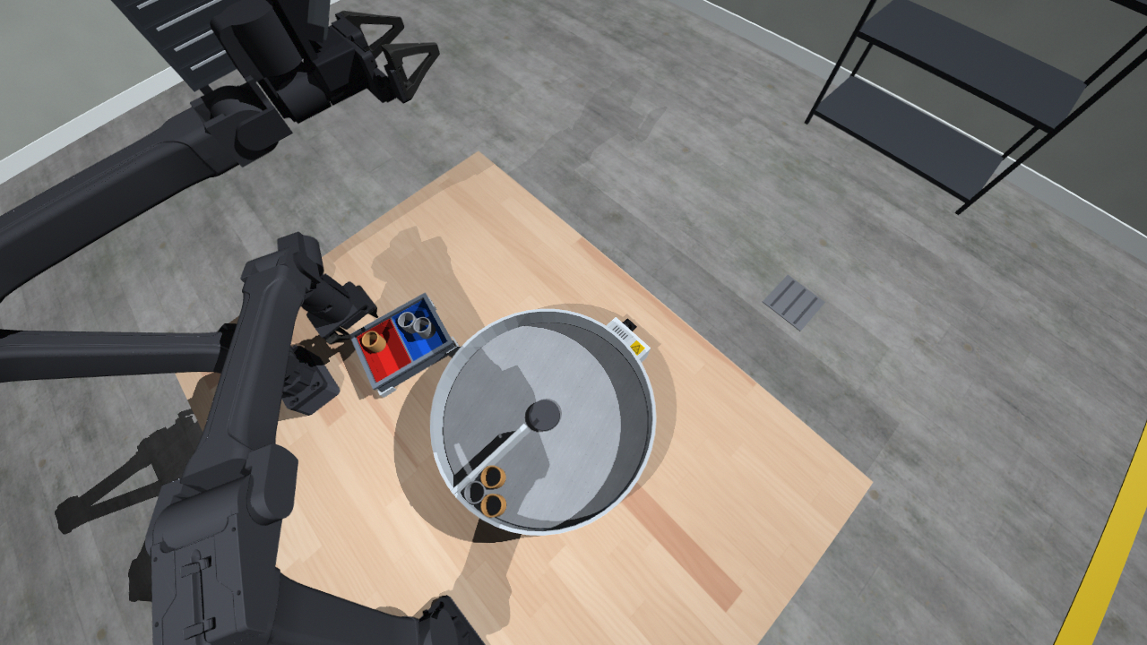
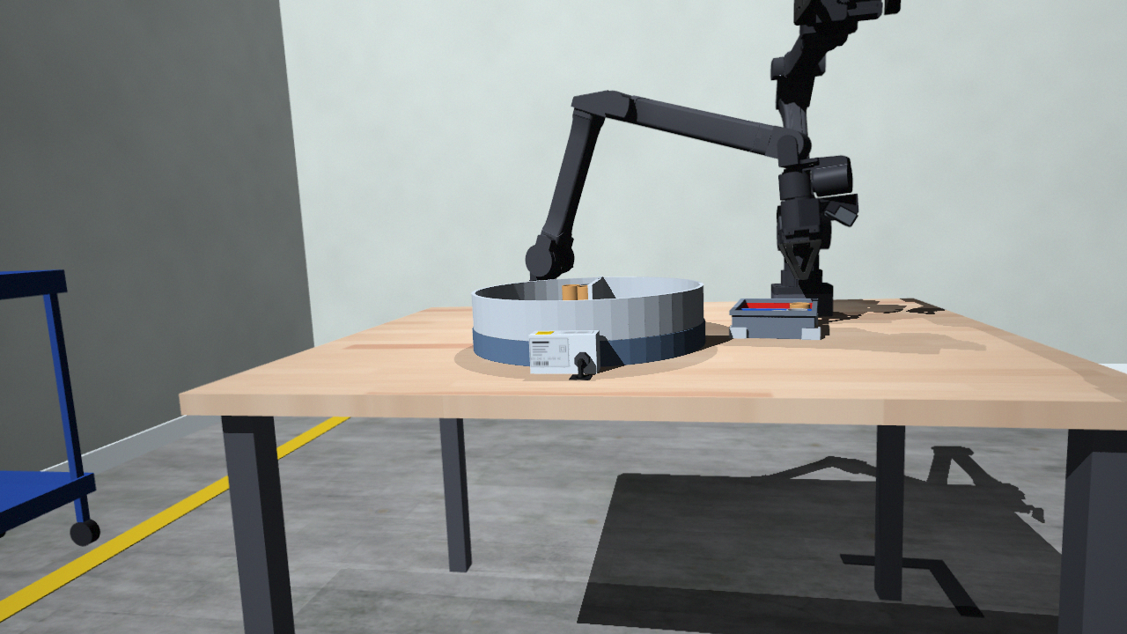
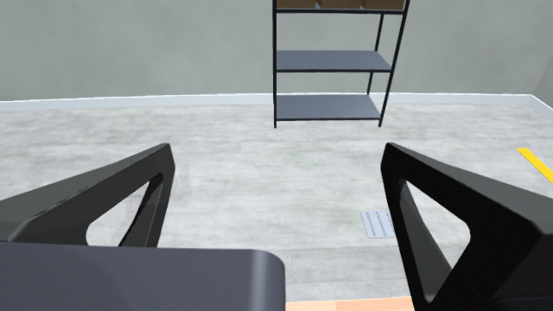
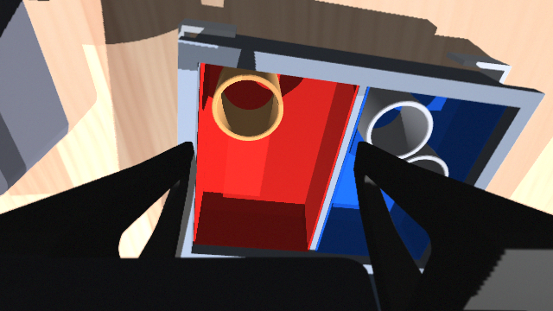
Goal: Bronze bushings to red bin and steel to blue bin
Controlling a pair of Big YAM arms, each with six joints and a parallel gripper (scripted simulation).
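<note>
The turntable (image 1: 585, 384) (image 2: 622, 317) holds two bronze bushings, one (image 1: 503, 476) nearer the hub and one (image 1: 504, 504) nearer the wall, and a steel bushing (image 1: 466, 491) beside them. The red bin (image 1: 388, 362) (image 4: 302, 130) holds one bronze bushing (image 1: 374, 349) (image 4: 250, 125), standing in a corner. The blue bin (image 1: 434, 340) (image 4: 346, 186) holds two steel bushings, one (image 4: 416, 127) partly covering the other (image 4: 436, 164). My right gripper (image 4: 275, 155) (image 2: 802, 274) is open and empty above the red bin. My left gripper (image 1: 418, 35) (image 3: 277, 155) is open and empty, raised high away from the table.
A slanted divider bar (image 1: 504, 448) runs from the hub (image 1: 542, 414) to the turntable wall, beside the bushings. A white control box (image 1: 629, 338) (image 2: 551, 353) sits outside the wall. The bins share a grey housing close to the turntable.
</note>
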